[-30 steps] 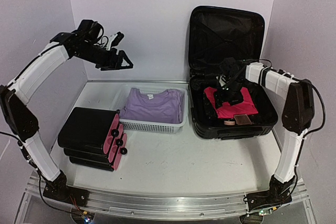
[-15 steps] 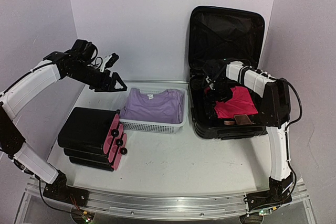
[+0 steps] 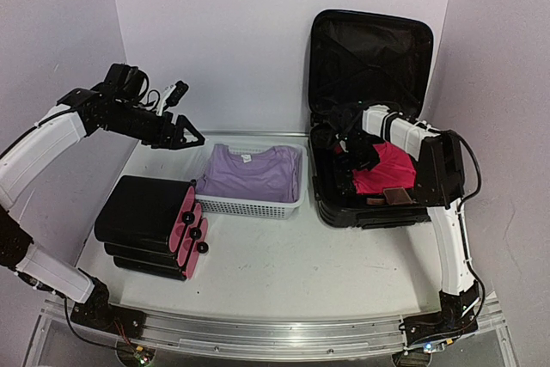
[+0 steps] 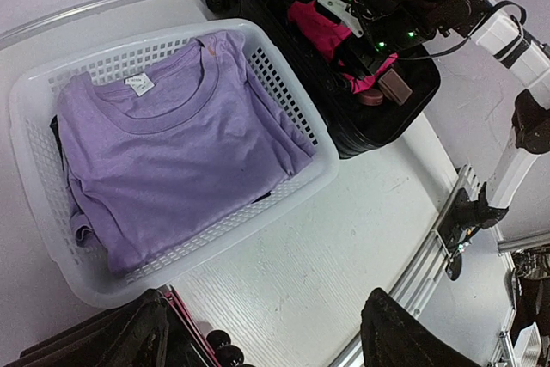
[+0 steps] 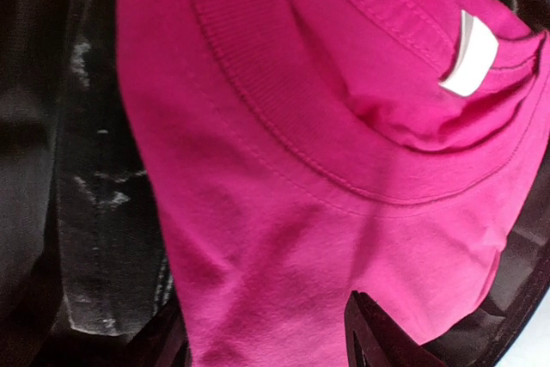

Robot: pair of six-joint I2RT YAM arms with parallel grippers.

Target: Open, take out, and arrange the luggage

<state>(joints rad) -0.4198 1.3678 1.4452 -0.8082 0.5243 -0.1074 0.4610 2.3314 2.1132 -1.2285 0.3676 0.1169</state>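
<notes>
The luggage (image 3: 371, 58) stands open at the back right, lid upright, its base (image 3: 344, 212) flat on the table. A pink shirt (image 3: 391, 169) and a small brown object (image 3: 397, 197) lie in the base. My right gripper (image 3: 354, 159) is down inside it at the shirt's left edge. In the right wrist view the gripper (image 5: 266, 345) has its fingers apart, one on the black lining and one on the pink shirt (image 5: 301, 169), with creased fabric between them. My left gripper (image 3: 185, 137) hangs open and empty in the air left of the basket; in its own view the basket fills most of the picture.
A white perforated basket (image 3: 249, 205) with a folded purple shirt (image 3: 253, 171) sits left of the luggage; it shows in the left wrist view too (image 4: 215, 238). A smaller black case with a pink side and black knobs (image 3: 146, 221) lies at the front left.
The right gripper moved lower at the pink shirt's left edge and its jaws narrowed. The left arm dropped lower and drew back to the left, still open.
</notes>
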